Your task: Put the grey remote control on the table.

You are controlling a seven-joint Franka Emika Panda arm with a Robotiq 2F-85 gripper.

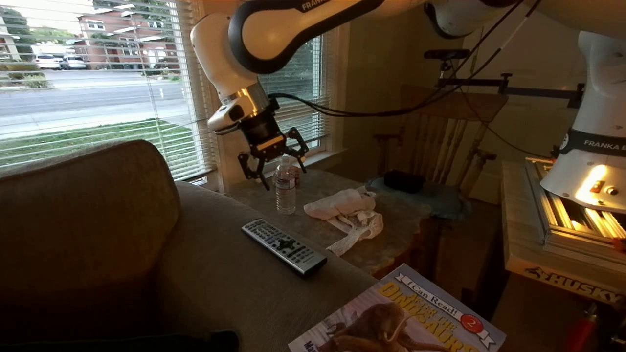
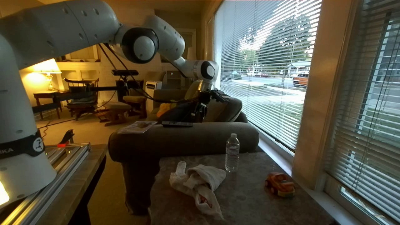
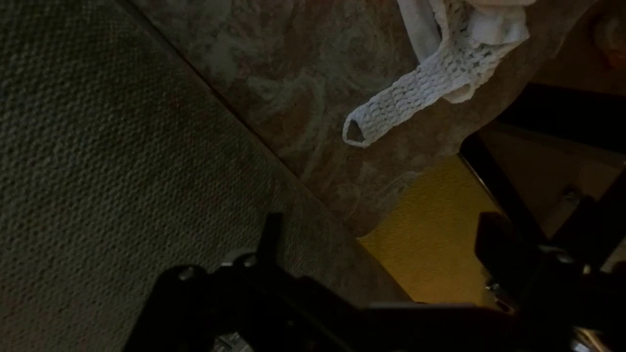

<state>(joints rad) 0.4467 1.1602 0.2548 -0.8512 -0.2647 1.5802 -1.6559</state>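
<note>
In an exterior view the tool (image 1: 285,179) hangs spread, holding nothing, with the slim, hard-looking grey remote control (image 1: 283,247) nearer, flat on the woven sofa arm (image 1: 210,234)! I'd want a square pinch across its narrow width, then a lift right, landing level on the swirl-patterned, lower tabletop (image 3: 303,98).

On the book (image 1: 406,318) you read "I Can Read!", "2", "AFTER THE DINOSAURS". Your arm base (image 1: 592,137) says "FRANKA", the workbench (image 1: 519,239) "HUSKY".
</note>
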